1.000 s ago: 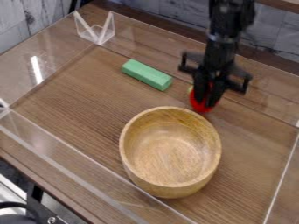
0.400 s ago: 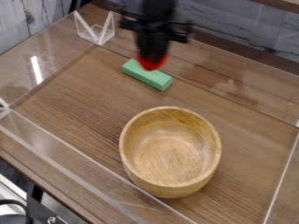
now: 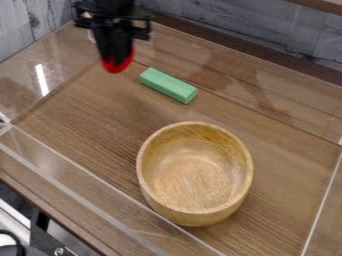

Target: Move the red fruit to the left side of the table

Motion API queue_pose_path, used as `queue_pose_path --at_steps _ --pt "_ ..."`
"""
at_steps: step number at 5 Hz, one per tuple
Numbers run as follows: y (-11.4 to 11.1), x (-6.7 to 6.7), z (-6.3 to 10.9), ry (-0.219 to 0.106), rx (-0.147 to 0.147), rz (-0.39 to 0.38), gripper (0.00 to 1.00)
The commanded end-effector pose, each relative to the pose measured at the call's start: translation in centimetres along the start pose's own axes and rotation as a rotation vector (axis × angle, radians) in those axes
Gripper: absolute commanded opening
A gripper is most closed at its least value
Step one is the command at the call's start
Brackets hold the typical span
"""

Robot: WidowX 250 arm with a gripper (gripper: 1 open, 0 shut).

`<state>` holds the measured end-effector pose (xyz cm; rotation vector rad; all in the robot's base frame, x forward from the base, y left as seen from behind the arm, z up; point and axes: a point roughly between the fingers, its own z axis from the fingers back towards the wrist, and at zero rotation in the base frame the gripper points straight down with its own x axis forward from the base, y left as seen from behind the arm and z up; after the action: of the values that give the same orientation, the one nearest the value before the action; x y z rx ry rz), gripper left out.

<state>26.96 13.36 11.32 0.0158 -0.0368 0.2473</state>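
The red fruit (image 3: pixel 116 65) hangs above the table (image 3: pixel 94 120), near its far left part, pinched between the black fingers of my gripper (image 3: pixel 118 58). The gripper points straight down and is shut on the fruit, whose upper half is hidden by the fingers. The fruit is clear of the wood surface and sits to the left of the green block.
A flat green block (image 3: pixel 168 85) lies just right of the gripper. A large wooden bowl (image 3: pixel 195 171) stands in the near right part. Low clear acrylic walls (image 3: pixel 107 33) edge the tabletop, with a clear corner piece at the back left.
The gripper carried the red fruit from the right of the green block, over it, to the left side of the table, rising slightly.
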Motion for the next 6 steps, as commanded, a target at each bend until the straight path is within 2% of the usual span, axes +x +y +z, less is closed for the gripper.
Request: queue_pose_path --at_steps 1,3,5,6 --pt "1.9 0.0 0.1 -0.044 0.029 -0.015 0.00" --pt "3.2 0.1 -3.0 -0.045 0.055 -0.013 0.00" --pt "4.3 0.4 -5.1 -0.035 0.060 -0.011 0.00" --pt "4.6 0.5 -5.5 -0.030 0.051 -0.009 1.00"
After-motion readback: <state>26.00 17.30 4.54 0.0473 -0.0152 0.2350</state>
